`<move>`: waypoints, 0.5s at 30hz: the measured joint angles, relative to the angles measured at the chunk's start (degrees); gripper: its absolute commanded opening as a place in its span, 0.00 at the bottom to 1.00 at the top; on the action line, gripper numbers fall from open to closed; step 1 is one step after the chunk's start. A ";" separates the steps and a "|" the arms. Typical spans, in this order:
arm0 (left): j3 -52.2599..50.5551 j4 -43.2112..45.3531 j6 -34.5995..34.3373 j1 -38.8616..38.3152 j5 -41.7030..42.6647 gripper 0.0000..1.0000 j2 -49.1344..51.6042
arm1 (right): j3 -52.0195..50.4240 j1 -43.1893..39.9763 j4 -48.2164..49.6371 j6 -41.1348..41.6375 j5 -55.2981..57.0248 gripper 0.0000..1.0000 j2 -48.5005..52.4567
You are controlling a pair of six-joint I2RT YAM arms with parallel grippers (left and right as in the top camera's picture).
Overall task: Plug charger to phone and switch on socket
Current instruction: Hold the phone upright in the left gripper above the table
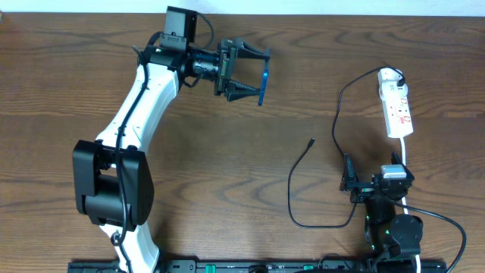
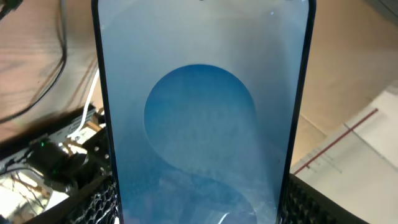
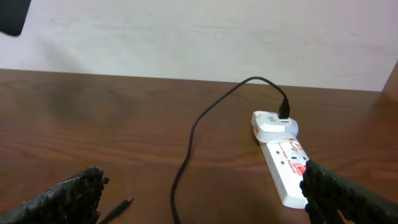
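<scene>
Where the left gripper (image 1: 259, 74) pads (image 2: 99, 202) clamp the phone (image 2: 199, 112), its blue screen fills the wrist view, with the top and bottom edges cut off; overhead it appears edge-on only. The right gripper (image 3: 202, 183) fingers (image 3: 68, 199) stand apart, blurred, above the table (image 3: 93, 112). Beyond them the charger (image 3: 190, 143) tip lies loose; its adapter (image 3: 273, 124) sits in the socket (image 3: 286, 165), whose switch positions are illegible.

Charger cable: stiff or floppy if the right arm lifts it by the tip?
Probably floppy: the charger lies in loose curves. Its connector tip looks tiny, so it may twist when gripped. The far end sits in the adapter on the socket, so hard pulls could tug that.
</scene>
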 measured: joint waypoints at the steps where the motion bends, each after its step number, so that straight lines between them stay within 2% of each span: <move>1: 0.00 0.81 -0.24 0.24 0.48 0.74 0.00 | 0.00 0.00 -0.02 0.00 0.00 0.99 0.00; 15: 0.00 2.82 -5.38 2.19 2.91 0.74 0.00 | 0.00 0.00 0.00 0.00 0.00 0.99 0.00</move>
